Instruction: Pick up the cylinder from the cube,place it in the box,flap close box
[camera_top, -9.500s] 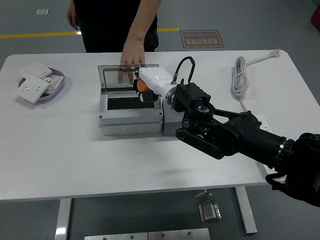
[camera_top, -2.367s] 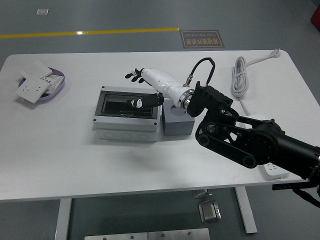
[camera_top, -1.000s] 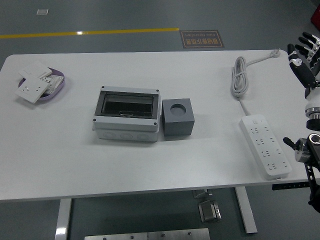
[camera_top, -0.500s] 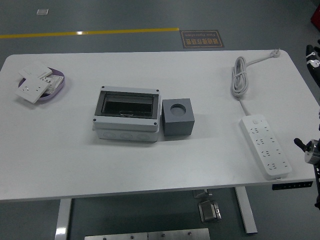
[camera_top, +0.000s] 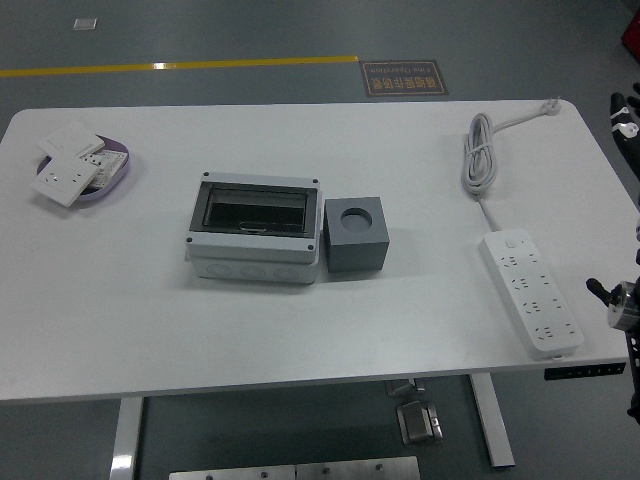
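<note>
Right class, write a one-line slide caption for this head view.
Closed box beside an empty grey cube on a white table, power strip at right, right hand at the edge.

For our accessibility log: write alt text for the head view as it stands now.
A grey box with its clear flap shut sits mid-table beside a grey cube whose round socket is empty. A power strip and coiled cable lie right, a purple tray of white plates far left; the right hand barely shows at the right edge.
</note>
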